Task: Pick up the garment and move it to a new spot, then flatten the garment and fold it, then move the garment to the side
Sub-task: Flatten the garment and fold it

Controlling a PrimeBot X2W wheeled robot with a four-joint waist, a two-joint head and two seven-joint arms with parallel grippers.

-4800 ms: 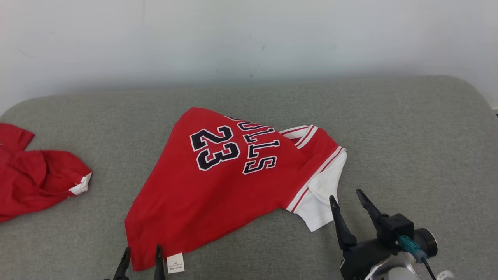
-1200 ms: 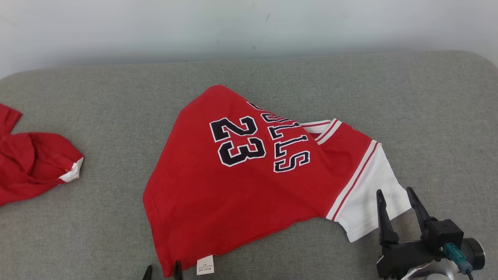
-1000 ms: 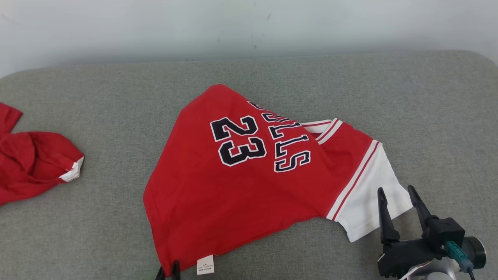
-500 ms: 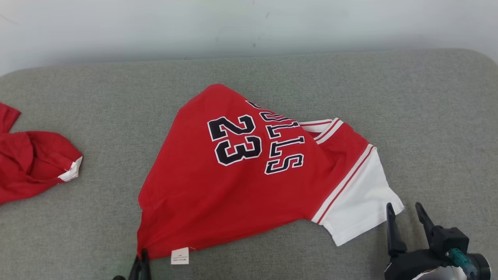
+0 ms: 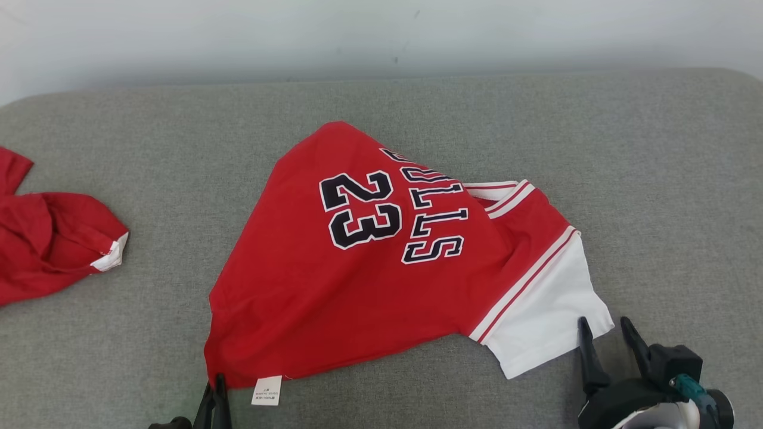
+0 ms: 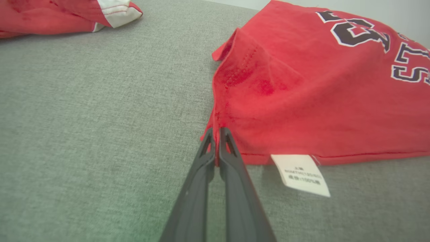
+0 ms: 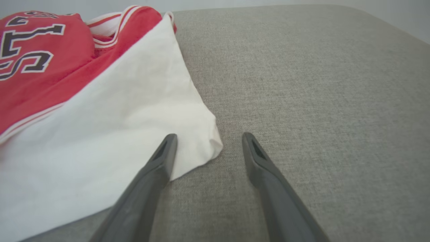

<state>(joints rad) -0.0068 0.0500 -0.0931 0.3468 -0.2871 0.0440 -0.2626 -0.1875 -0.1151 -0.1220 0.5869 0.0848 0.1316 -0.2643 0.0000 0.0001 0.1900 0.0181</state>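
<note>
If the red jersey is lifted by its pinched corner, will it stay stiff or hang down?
Probably floppy: the red jersey puckers at the left gripper, so it should drape. It looks thin, likely light; the white sleeve may drag behind.

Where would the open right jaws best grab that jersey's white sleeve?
The white sleeve, at its loose corner, approached low from the robot's side: it lies flat on the cushion, pointing between the open right jaws, so closing there should pinch it.

Bare, lab-like indoor test space, wide grey fabric-covered surface (image 5: 626, 179) with rounded corners, plain pale wall (image 5: 238, 36) with small marks right behind, red jersey (image 5: 357, 286) and another red garment (image 5: 47, 244) lying on it
</note>
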